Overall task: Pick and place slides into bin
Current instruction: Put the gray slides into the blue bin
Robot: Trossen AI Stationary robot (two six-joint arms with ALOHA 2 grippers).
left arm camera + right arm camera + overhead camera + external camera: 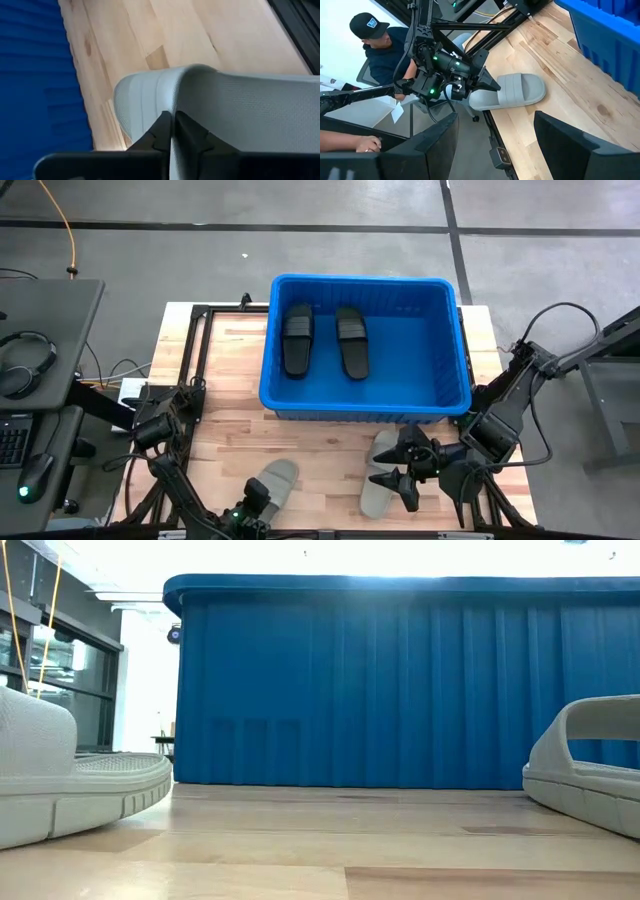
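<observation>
- left gripper (262, 498) low at the table's front edge, in front of the bin (365, 406); fingers (162, 135) pressed onto the strap of a light grey slide (273, 480), pinching it
- right gripper (405, 470) in front of the bin's right half, hovering over the second grey slide (380, 485); jaws spread wide; right wrist view shows both fingers (570, 142) apart with nothing between
- two black slides (298, 338) (352, 340) lie side by side inside the bin's left half, soles down
- both grey slides sit on the table (220, 430), near the bin's front wall, not touching it
- low view: the bin wall fills the frame; each grey slide cut off at a side edge; no gripper visible there
- left wrist view: only the slide's rim and strap visible, rest cut off; the right arm hides part of the second grey slide from above
- surface is light wood butcher-block on a black frame; grey concrete floor around
- a person in a dark cap (367, 22) sits beyond the table; a desk with headphones (25, 360) to the bin's left
</observation>
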